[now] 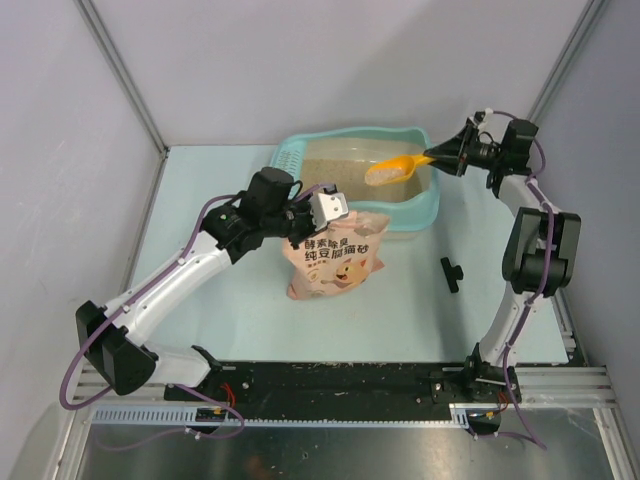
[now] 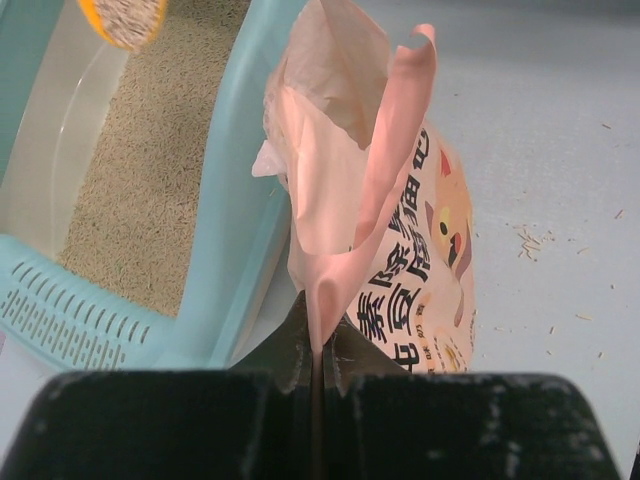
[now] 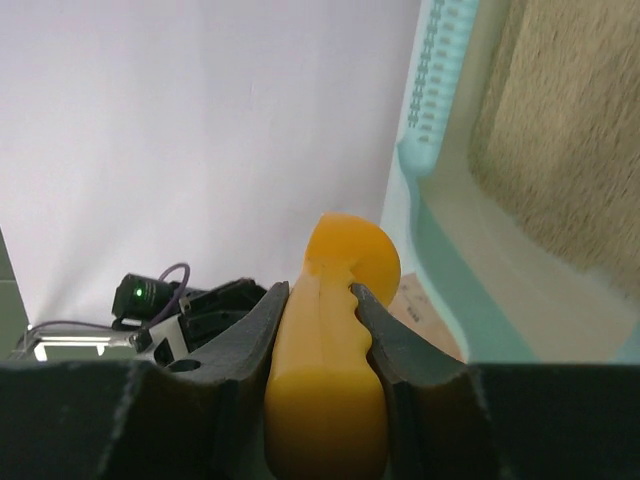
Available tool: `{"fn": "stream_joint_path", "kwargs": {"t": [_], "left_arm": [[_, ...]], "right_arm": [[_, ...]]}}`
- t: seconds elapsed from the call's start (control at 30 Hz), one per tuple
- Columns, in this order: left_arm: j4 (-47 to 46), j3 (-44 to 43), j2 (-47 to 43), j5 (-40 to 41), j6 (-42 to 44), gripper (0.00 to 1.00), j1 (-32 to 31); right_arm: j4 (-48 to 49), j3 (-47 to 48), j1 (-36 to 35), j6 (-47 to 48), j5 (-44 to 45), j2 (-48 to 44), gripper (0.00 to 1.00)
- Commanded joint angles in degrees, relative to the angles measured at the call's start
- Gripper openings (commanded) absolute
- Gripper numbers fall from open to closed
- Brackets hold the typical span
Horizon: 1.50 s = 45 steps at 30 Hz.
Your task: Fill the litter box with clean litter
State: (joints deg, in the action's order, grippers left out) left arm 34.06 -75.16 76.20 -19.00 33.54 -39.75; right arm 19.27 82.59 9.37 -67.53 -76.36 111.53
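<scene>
The teal litter box stands at the back of the table with beige clean litter spread over its floor. My right gripper is shut on the handle of an orange scoop, whose bowl holds litter above the box. In the right wrist view the fingers clamp the scoop handle. My left gripper is shut on the top edge of the open pink bag, which stands upright against the box's front wall. The loaded scoop hangs over the litter.
A small black part lies on the table right of the bag. A few stray granules dot the tabletop. The box's slotted grid is at its left end. Grey panels wall the table at back and sides.
</scene>
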Motion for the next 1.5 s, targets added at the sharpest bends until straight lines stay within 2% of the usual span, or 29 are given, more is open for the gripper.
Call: {"fn": "stream_joint_path", "kwargs": {"t": [0.0,0.13,0.23,0.4,0.53,0.8,1.1,1.33,1.4,1.43,1.47], "left_arm": [[-7.61,-5.00,-0.97,0.46,1.27,0.00,-0.07],[-7.52,-4.91,-0.97,0.63,0.91,0.00,-0.07],[-7.52,-4.91,-1.06,1.16,1.00,0.00,-0.15],[-7.70,-4.30,-1.67,1.25,1.27,0.00,-0.07],[-7.52,-3.60,-2.11,1.07,1.53,0.00,-0.07],[-8.14,-1.32,-3.25,0.29,3.02,0.00,0.20],[-9.54,2.47,-6.15,-0.86,3.20,0.00,0.55],[-10.59,3.79,-7.65,-1.91,3.55,0.00,0.55],[-10.68,4.31,-8.00,-2.18,3.55,0.00,0.46],[-10.77,4.49,-8.18,-2.18,3.46,0.00,0.55],[-10.77,4.67,-8.35,-2.26,3.38,0.00,0.55]], "right_arm": [[-2.20,12.14,1.00,3.96,1.56,7.54,0.00],[-13.69,22.42,1.01,13.19,6.99,12.92,0.00],[-18.37,28.23,0.92,18.46,10.25,15.12,0.00],[-25.40,31.49,1.27,25.59,14.30,14.08,0.00],[-35.69,33.34,2.06,35.43,20.27,11.62,0.00],[-44.48,32.20,2.50,46.77,25.55,4.51,0.00],[-50.90,21.49,1.97,55.48,29.24,-8.32,0.00],[-57.49,20.50,-2.50,69.95,36.00,-15.45,0.00],[-59.95,21.47,-4.87,75.23,41.18,-17.12,0.00],[-60.74,22.00,-9.15,79.26,44.16,-18.09,0.00],[-61.10,21.48,-12.32,86.26,52.19,-20.79,0.00]]}}
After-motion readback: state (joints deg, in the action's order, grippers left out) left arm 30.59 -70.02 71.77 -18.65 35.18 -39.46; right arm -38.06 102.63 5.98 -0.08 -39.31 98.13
